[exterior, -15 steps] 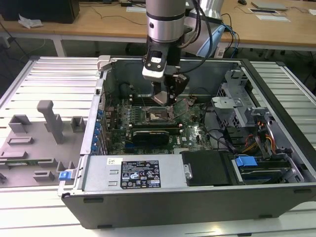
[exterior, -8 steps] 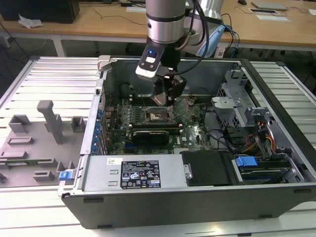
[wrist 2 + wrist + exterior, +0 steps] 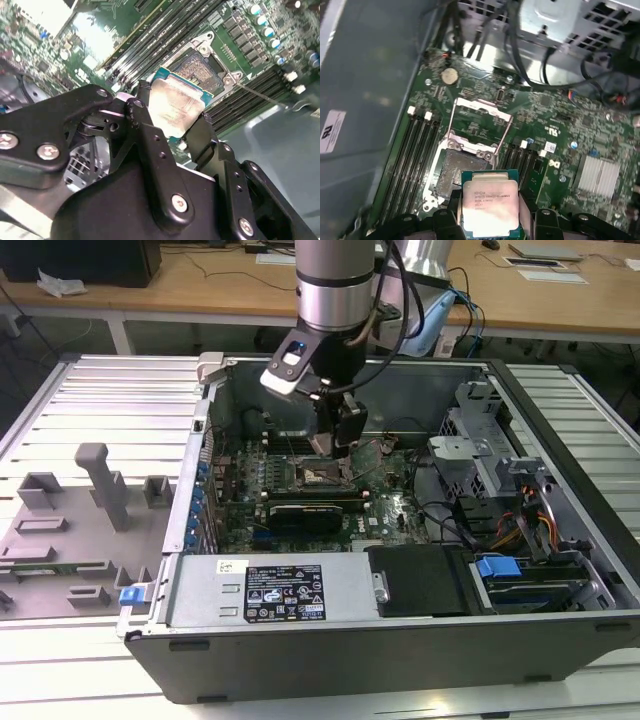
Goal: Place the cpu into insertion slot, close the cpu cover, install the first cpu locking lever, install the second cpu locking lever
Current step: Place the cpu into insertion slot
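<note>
My gripper (image 3: 174,106) is clamped on the cpu (image 3: 172,115). In the second wrist view its black fingers (image 3: 145,122) press on two opposite edges of the chip, whose pale metal face is turned toward both wrist cameras. The cpu (image 3: 490,202) hangs clear of the board, not seated, and in the first wrist view its far edge overlaps the near rim of the slot (image 3: 457,172). The slot lies bare and dark inside its silver rim, with nothing in it. The cover (image 3: 485,109) is swung open on the far side of the slot, and I can see green board through its square window. Long black memory slots (image 3: 417,145) run along both sides of the socket. A round coin cell (image 3: 450,76) sits beyond the cover, and a ribbed silver heatsink (image 3: 597,175) stands well off to one side. In the exterior view the gripper (image 3: 338,445) reaches down from the arm (image 3: 335,285) into the open case (image 3: 400,640), just above the slot (image 3: 318,475) on the motherboard (image 3: 385,510). Grey fixtures (image 3: 100,485) stand on the table at the exterior view's left.
</note>
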`<control>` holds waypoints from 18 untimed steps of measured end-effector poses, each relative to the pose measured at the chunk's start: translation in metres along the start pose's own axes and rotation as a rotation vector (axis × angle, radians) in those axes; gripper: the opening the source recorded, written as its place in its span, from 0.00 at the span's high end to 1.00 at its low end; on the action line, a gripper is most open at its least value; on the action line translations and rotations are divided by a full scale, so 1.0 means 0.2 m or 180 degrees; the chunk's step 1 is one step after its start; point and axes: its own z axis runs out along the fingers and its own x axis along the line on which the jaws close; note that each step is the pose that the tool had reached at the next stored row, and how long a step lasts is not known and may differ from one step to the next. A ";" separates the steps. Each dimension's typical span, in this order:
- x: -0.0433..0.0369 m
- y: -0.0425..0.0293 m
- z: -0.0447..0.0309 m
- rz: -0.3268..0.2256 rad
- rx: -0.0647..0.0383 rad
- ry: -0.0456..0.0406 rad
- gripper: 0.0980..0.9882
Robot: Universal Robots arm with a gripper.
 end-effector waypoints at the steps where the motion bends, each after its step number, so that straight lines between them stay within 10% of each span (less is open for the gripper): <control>1: 0.000 0.000 0.001 0.0055 0.0002 -0.0004 0.50; 14: 0.002 -0.002 0.026 0.0913 0.0025 -0.0064 0.50; 18: 0.011 -0.006 0.047 0.0904 -0.0088 -0.0078 0.50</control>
